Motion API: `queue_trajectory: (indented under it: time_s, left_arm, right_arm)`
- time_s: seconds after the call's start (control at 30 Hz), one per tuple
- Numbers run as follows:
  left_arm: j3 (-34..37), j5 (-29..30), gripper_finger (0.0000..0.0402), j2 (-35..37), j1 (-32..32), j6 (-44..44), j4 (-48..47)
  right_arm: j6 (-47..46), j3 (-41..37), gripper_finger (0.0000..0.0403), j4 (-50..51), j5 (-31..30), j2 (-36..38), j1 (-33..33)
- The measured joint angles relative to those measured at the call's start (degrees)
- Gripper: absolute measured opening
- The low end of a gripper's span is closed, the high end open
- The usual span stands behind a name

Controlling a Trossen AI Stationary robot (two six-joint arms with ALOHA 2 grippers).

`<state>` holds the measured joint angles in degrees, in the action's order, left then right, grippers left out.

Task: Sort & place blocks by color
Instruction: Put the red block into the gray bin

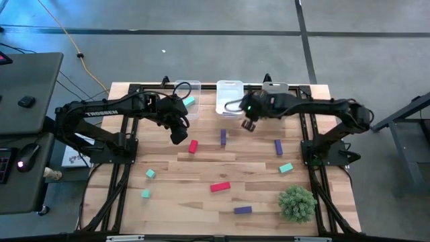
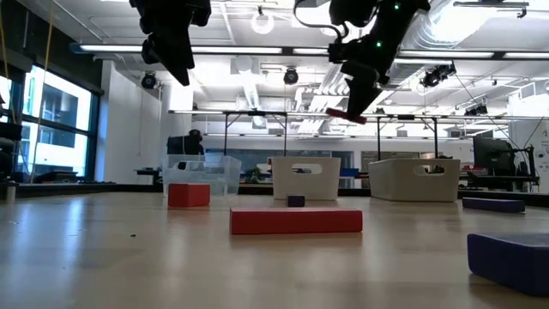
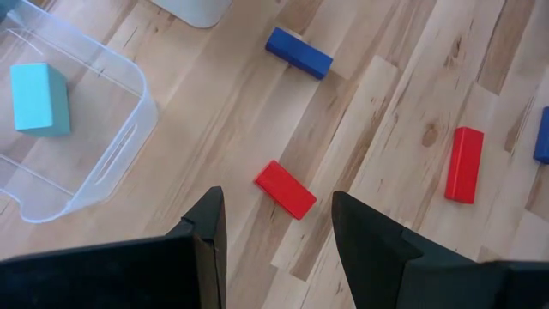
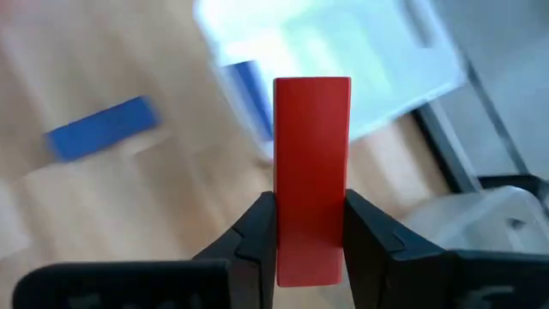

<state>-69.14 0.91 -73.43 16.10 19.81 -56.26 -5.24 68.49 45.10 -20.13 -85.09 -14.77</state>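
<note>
Your right hand (image 4: pixel 310 225) is squeezed tight on a red bar block (image 4: pixel 311 176). It holds the block up in the air, just in front of the white plastic bin (image 1: pixel 229 96) in the middle of the far row.

Your left hand (image 3: pixel 276 232) is let go, with its fingers apart and nothing between them. It hangs above the wooden surface (image 1: pixel 201 195), just beside the clear plastic bin (image 1: pixel 190 87) at the far left. One teal cube block (image 3: pixel 39 98) already sits inside that clear bin.

Right under your left hand lies a short red block (image 3: pixel 286 190). A purple bar block (image 3: pixel 298 52) lies a bit past it, and a longer red bar (image 3: pixel 464 164) lies nearer the front of the surface.

More blocks are spread around: two small teal cubes (image 1: pixel 150 173) at the near left, a teal block (image 1: pixel 286 168) and a purple block (image 1: pixel 278 146) at the right, and a purple bar (image 1: pixel 242 210) near the fuzzy green plant ball (image 1: pixel 297 203).
</note>
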Motion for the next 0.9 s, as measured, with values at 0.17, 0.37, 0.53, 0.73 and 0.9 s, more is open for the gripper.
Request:
queue_trajectory:
  time_s: [0.17,0.37,0.53,0.73,0.9]
  left_arm:
    - [0.0,0.0,0.0131,0.0,0.0,0.1,0.0]
    - [0.0,0.0,0.0131,0.0,0.0,0.1,0.1]
    - [0.0,0.0,0.0131,0.0,0.0,0.1,0.1]
    - [0.0,1.1,0.0131,0.0,0.0,0.1,0.3]
    - [0.0,1.5,0.0131,0.0,0.3,0.1,0.4]
  right_arm:
    - [0.6,0.0,0.0076,1.0,-1.9,2.9,-5.5]
    - [0.3,0.0,0.0076,3.0,-4.9,4.0,-12.1]
    - [-3.4,0.0,0.0076,4.4,-4.9,4.0,-17.8]
    - [-8.0,0.0,0.0076,8.5,-3.4,3.9,-23.6]
    - [-10.5,0.0,0.0076,9.9,-0.8,3.7,-26.8]
